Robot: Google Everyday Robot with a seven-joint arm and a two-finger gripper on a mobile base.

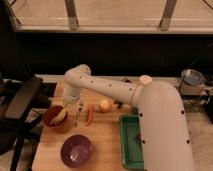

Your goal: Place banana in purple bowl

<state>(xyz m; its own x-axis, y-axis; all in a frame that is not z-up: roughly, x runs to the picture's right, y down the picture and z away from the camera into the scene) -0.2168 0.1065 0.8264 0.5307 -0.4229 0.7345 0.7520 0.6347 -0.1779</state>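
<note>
The pale yellow banana (59, 116) lies inside the orange-brown bowl (51, 121) at the left of the wooden table. The purple bowl (76, 150) stands empty at the front of the table, below and right of the brown bowl. My gripper (71, 108) hangs at the end of the white arm, just above the right rim of the orange-brown bowl and close to the banana.
A slim red chili pepper (90, 114) lies right of the brown bowl, with a small yellow-orange fruit (104, 105) beyond it. A green tray (131, 145) sits at the table's right side. A black chair (20, 100) stands left of the table.
</note>
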